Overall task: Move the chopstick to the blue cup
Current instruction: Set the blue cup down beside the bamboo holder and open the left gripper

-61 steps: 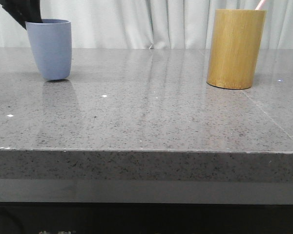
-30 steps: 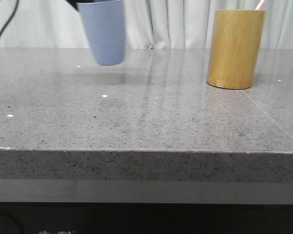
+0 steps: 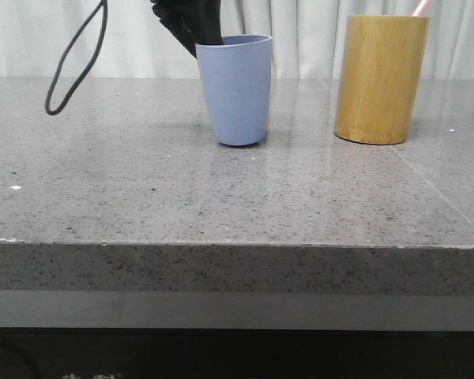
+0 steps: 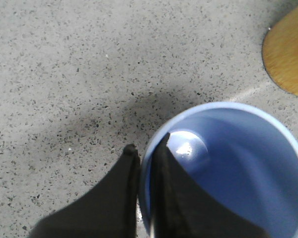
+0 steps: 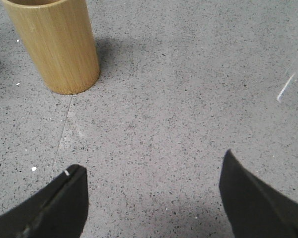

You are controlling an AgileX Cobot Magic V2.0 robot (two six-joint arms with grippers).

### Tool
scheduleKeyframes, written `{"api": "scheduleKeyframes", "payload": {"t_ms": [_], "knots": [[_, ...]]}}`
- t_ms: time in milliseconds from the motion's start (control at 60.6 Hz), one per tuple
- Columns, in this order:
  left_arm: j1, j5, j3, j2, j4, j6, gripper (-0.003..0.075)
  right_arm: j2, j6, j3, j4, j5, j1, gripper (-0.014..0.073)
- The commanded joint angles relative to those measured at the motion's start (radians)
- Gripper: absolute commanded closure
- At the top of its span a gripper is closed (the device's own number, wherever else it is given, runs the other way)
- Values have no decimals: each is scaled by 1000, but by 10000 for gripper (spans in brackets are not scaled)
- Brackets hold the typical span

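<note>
The blue cup (image 3: 236, 91) stands upright on the grey stone table, left of the tan bamboo cylinder (image 3: 379, 79). My left gripper (image 3: 196, 35) is shut on the cup's rim at its far left side, one finger inside and one outside. In the left wrist view the gripper (image 4: 146, 148) pinches the rim of the cup (image 4: 238, 163), which is empty inside. A pink chopstick tip (image 3: 419, 8) sticks out of the bamboo cylinder's top. My right gripper (image 5: 151, 171) is open and empty above bare table, the bamboo cylinder (image 5: 54, 44) some way ahead of it.
A black cable loop (image 3: 73, 63) hangs at the left above the table. White curtains close off the back. The table's front edge (image 3: 237, 246) runs across the front view. An edge of the bamboo cylinder (image 4: 288, 54) shows in the left wrist view.
My left gripper has carried the blue cup from the far left to the right and set it down on the table next to the bamboo cylinder. The cable loop came into view.
</note>
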Motion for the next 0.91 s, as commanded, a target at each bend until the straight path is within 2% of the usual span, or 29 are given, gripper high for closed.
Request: {"api": "scheduleKeyframes", "payload": {"t_ms": [0, 363, 429, 544, 594, 660, 709, 890], "knots": [[-6, -62, -31, -58, -7, 1, 738, 5, -13, -36, -6, -58, 1, 33], [-6, 6, -31, -58, 59, 23, 719, 5, -13, -36, -6, -58, 1, 33], [-6, 4, -31, -58, 59, 23, 668, 5, -13, -36, -6, -58, 1, 33], [-6, -3, -31, -58, 53, 23, 492, 5, -13, -36, -6, -58, 1, 33], [-6, -3, -31, -58, 48, 23, 393, 5, -13, -36, -6, -58, 1, 33], [-6, -3, -31, -58, 46, 23, 321, 5, -13, -36, -6, -58, 1, 33], [-6, -3, -34, -61, 46, 23, 292, 5, -13, -36, -6, -58, 1, 33], [-6, 34, -97, -67, 18, 23, 291, 5, -13, -36, 32, -74, 1, 33]]}}
